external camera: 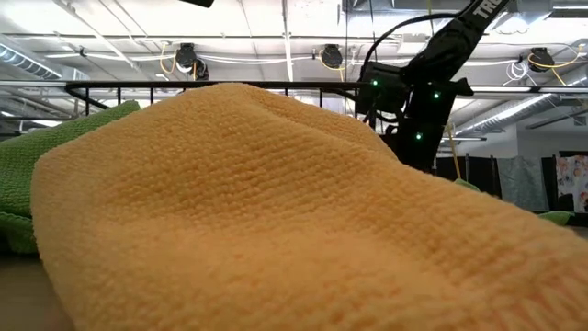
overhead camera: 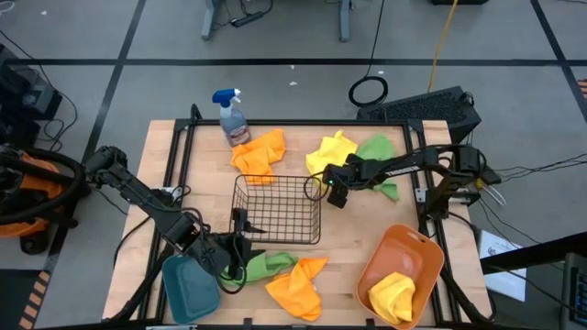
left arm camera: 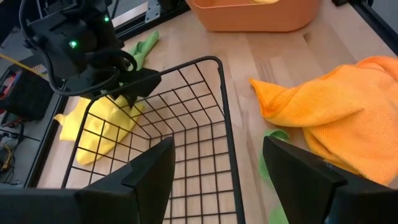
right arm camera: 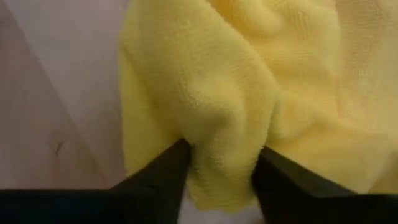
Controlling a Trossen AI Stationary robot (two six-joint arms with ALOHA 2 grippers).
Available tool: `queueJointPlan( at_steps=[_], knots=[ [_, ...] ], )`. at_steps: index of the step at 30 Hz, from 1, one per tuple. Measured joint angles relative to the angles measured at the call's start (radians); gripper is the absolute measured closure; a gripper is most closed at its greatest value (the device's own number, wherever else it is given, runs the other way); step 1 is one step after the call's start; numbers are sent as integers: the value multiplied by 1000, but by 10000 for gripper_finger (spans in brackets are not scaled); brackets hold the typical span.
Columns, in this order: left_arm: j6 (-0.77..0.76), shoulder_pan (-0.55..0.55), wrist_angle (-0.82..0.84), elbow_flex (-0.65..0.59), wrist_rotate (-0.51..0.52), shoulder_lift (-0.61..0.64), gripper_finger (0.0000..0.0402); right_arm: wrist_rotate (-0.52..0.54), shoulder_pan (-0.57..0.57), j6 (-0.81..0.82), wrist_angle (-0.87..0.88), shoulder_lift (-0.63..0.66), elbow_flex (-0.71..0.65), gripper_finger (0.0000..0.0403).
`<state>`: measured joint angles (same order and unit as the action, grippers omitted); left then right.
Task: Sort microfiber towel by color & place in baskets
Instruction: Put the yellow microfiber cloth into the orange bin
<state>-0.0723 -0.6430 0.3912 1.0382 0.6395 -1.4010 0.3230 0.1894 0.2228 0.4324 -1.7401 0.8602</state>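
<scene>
Towels lay scattered over the table (overhead camera: pixel 367 243), several not yet sorted. Nearest the front edge, an orange towel (overhead camera: pixel 298 286) sat on the wood, touching a green towel (overhead camera: pixel 266 266); it filled the low view, likely because it lay just before that camera. The teal tub (overhead camera: pixel 190 286) stood at the front left corner, seemingly empty. The orange tub (overhead camera: pixel 404 266) stood at the front right, holding one yellow towel (overhead camera: pixel 393 295), which suggests yellow was being collected there.

Left gripper (left arm camera: pixel 217 171) hovered near the front rim of the wire basket (overhead camera: pixel 280 209), fingers apart, nothing between them; judged to be waiting.

Mid-table, the right gripper (right arm camera: pixel 221 168) was down at the near edge of a second yellow towel (right arm camera: pixel 249 93), a fold of cloth bunched between its fingers. Judged a grip in progress; cannot tell if it was firm yet. That yellow towel lay beside another green towel (overhead camera: pixel 378 151), partly under the right arm.

Farther back, a second orange towel (overhead camera: pixel 260 154) lay touching a spray bottle (overhead camera: pixel 231 117).

No writing legible on any towel, tub or the bottle; partial white lettering on the arm in the low view, reads "TRO".
</scene>
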Motion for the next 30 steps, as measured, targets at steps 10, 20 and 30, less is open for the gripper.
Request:
queueJointPlan(
  at_steps=[10,20,30],
  knots=[
    [1,0,9,0,0,0,152,5,1,29,52,69,-10,383],
    [1,0,7,0,0,0,152,64,-90,156,195,369,-8,396],
    [29,6,-49,0,0,0,152,254,-429,285,97,695,-7,396]
  ],
)
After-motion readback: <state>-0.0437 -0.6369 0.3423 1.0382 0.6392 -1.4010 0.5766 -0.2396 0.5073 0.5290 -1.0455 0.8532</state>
